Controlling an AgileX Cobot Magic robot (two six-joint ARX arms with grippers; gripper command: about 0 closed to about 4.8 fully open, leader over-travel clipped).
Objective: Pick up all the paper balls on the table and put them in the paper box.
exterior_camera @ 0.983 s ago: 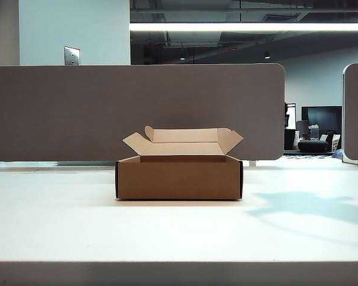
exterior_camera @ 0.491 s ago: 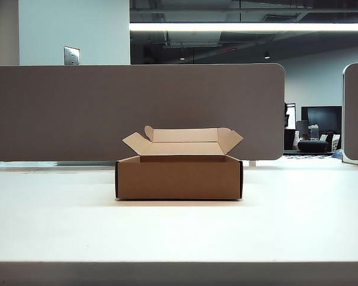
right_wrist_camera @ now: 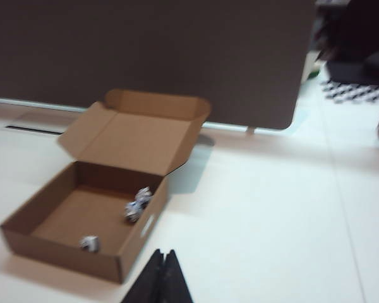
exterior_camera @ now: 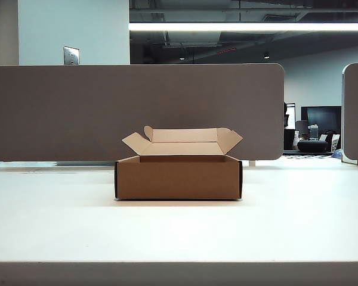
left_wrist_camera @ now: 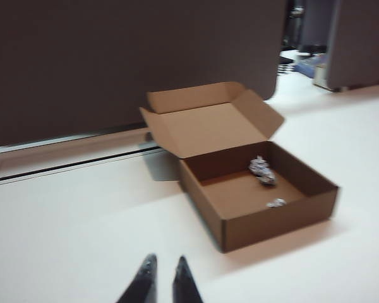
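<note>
Hovering pulled back above the table [exterior_camera: 179,232], the left gripper [left_wrist_camera: 164,271] has its jaws nearly closed and empty, with the paper box [left_wrist_camera: 265,218] at its two o'clock, while the right gripper [right_wrist_camera: 163,265] is pinched shut on nothing, the box at its ten o'clock. All three paper balls [right_wrist_camera: 137,205] lie inside the box, so the job looks finished: keep both arms clear of the raised flaps, with bare tabletop open all round.

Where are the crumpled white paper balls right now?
Both wrist views show three crumpled white paper balls, two touching and one apart, on the floor of the open brown cardboard box, which sits mid-table before the grey partition panel.
</note>
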